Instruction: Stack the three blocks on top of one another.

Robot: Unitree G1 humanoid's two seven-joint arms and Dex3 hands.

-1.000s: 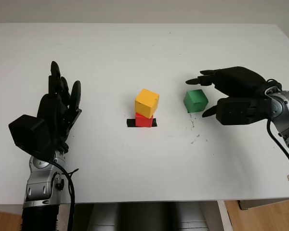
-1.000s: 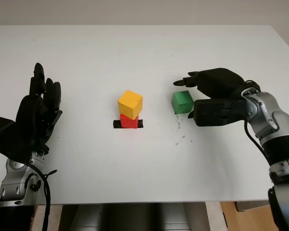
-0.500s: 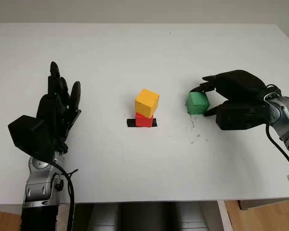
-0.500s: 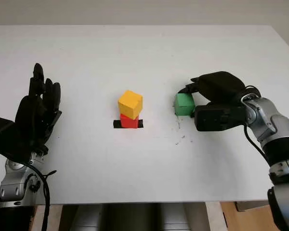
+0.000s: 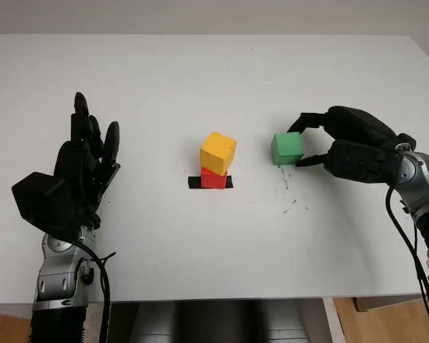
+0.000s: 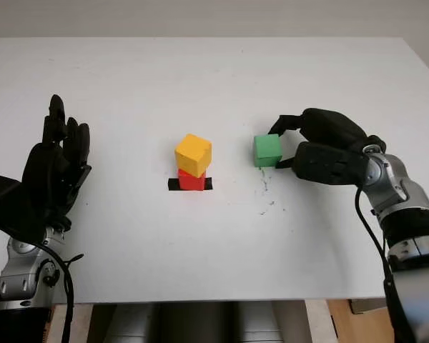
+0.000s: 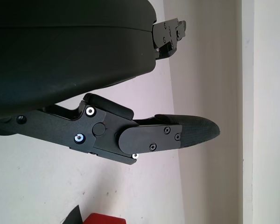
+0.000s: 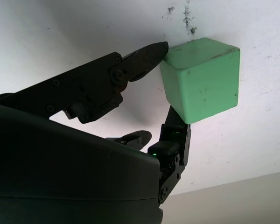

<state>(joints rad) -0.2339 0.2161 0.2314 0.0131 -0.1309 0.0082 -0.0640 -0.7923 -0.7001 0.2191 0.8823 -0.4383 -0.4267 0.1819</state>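
Green block (image 5: 287, 148) pinched by right robot hand (image 5: 343, 146).

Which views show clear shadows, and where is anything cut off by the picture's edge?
Left eye view: the yellow block and red block cast little shadow on the table. Right wrist view: the right hand darkens the table beside the green block. Left wrist view: the red block is cropped below the open left hand.
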